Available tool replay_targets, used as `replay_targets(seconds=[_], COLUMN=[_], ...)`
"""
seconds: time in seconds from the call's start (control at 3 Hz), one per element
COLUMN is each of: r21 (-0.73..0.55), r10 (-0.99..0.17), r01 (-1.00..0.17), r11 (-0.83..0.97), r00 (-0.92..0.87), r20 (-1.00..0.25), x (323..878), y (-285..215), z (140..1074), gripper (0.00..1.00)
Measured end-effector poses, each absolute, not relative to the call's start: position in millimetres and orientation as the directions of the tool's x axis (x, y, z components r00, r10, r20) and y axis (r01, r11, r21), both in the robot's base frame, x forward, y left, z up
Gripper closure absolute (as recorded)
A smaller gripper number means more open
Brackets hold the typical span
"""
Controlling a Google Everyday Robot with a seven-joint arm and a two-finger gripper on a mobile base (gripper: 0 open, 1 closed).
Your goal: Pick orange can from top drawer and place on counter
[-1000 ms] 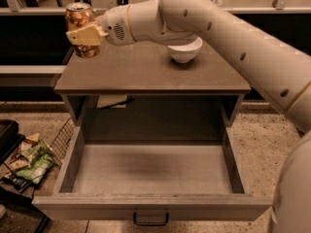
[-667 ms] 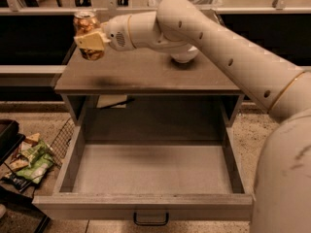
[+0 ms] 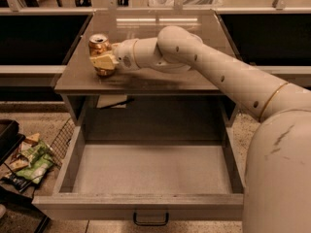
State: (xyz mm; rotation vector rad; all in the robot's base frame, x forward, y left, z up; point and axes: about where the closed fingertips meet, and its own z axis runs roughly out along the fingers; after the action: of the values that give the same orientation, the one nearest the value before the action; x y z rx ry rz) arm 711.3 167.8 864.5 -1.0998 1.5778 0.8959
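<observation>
The orange can stands upright on the left part of the counter, its silver top and pull tab showing. My gripper reaches in from the right and its pale fingers are closed around the can's lower half. The can's base is at the counter surface or just above it; I cannot tell which. The top drawer is pulled fully open below the counter, and its pale grey floor is bare. Its dark handle shows at the front.
My arm crosses the right half of the counter and hides what lies behind it. A wire basket with snack bags stands on the floor left of the drawer. A paper lies inside the cabinet above the drawer.
The gripper has carried the can rightward and down, from above the counter's back left corner to the counter's left surface. The drawer has stayed open.
</observation>
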Motion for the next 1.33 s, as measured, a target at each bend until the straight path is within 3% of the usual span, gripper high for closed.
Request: replay_targets(seconds=[0.33, 1.33], r21=[0.037, 0.04], r10=[-0.23, -0.23], r01=[-0.948, -0.952], r11=[0.317, 0.305], r00=[-0.115, -0.115], r20=[-0.966, -0.966], x=[710.8, 707.7], y=[170.1, 178.5], z=[861.0, 859.7], gripper=[0.83, 0.14])
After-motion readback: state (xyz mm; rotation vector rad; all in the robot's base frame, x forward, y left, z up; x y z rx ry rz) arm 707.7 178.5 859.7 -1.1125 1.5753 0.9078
